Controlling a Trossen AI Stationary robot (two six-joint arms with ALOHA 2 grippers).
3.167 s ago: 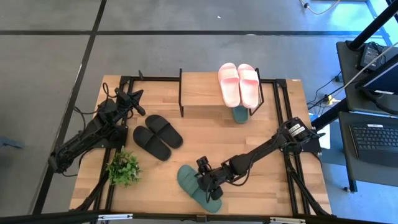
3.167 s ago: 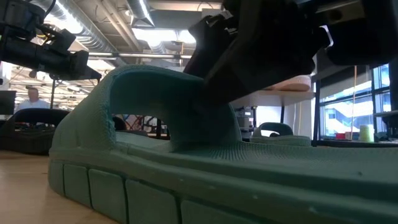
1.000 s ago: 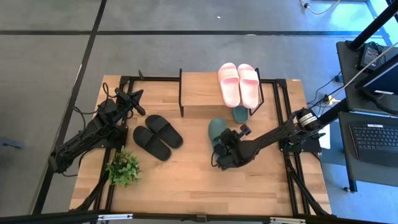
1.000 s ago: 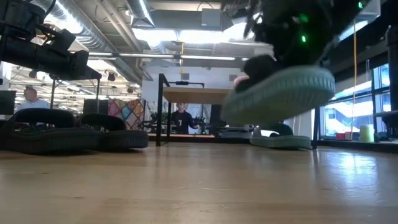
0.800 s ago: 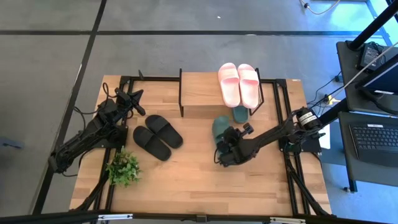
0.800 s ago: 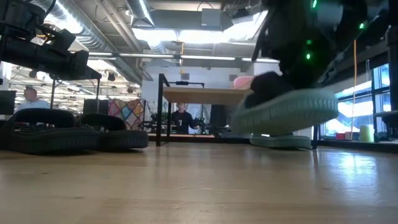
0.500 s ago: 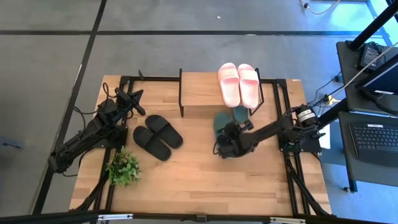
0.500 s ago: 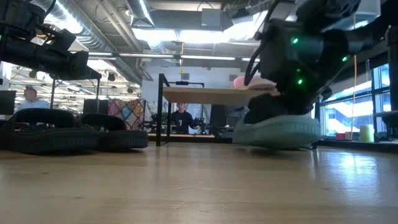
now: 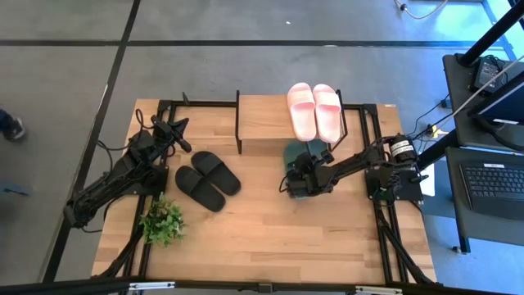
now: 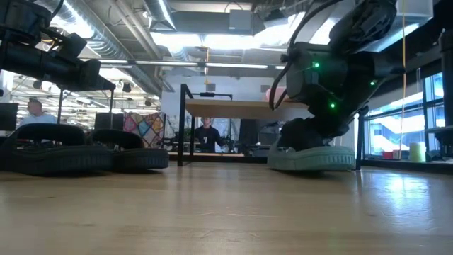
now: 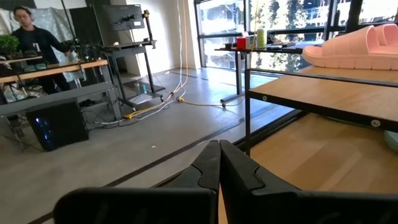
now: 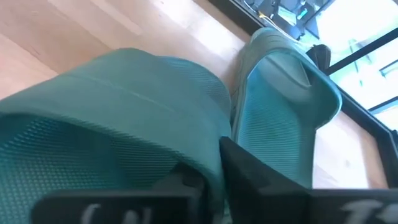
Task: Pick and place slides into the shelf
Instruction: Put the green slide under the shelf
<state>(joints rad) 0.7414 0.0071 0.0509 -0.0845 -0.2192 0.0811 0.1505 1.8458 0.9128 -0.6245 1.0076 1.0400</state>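
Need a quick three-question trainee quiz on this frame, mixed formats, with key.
1. True or false: the pink slides lie on top of the shelf.
2. Where is the black pair? A: on the shelf. B: on the table, beside the left arm. C: held by an arm.
3. Fill in: the right gripper is at a dark ___ slide by the shelf's front edge.

Key: 1 true; 2 B; 3 green.

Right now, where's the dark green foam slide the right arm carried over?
In the high view, the dark green foam slide lies on the tabletop at the low wooden shelf's front edge, right of centre, beside its mate, below the pink pair.
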